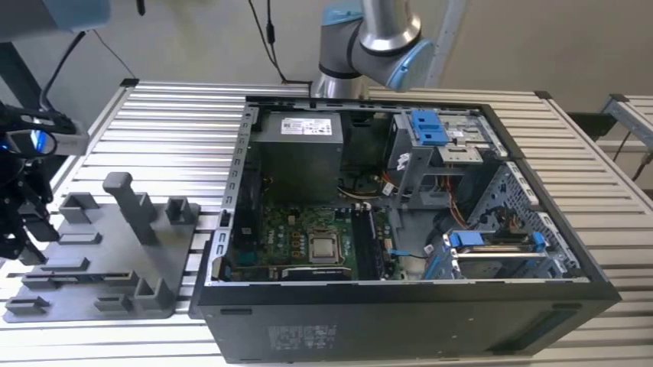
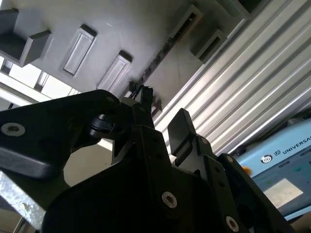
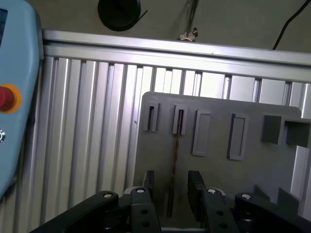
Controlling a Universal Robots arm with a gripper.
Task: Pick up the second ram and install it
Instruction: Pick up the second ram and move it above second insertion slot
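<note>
In the exterior view our arm [image 1: 369, 42] stands at the back, its silver tube and blue-capped joint rising out of the top of the picture. In the first wrist view our gripper [image 3: 171, 187] points down, its two black fingers [image 3: 196, 187] parallel and spread apart with a clear gap between them. The second wrist view shows that same gap.

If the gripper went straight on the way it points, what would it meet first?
Likely the second ram, standing on edge in the grey holder, in line with the gripper; depth unclear.
</note>
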